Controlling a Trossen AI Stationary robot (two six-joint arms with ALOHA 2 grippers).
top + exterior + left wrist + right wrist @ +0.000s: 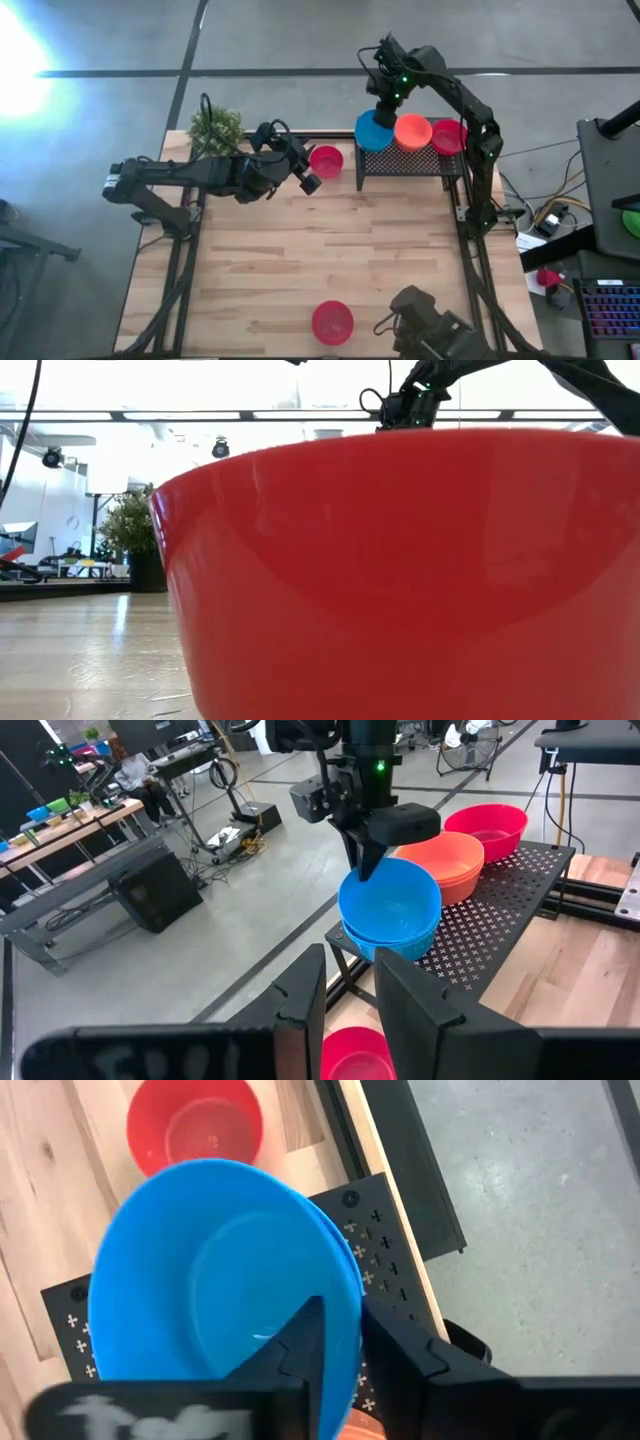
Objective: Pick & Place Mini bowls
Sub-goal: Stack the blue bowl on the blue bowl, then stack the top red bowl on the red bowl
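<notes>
Now the right gripper (368, 855) is straddling the blue bowl stack's (374, 131) far rim on the black rack (410, 160), fingers parting; left gripper (308, 180), slightly spread, is hovering beside a red bowl (326, 160).

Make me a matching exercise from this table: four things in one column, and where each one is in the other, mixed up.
Things:
1. blue round plastic mini bowls
2. orange round plastic mini bowls
3. small green potted plant
4. right pincer

Places:
A. middle stack on the black perforated rack
B. table's far left corner
C. astride the top blue bowl's rim
D. stack at the rack's left end

Pairs: 1-D, 2-A, 3-B, 4-C
</notes>
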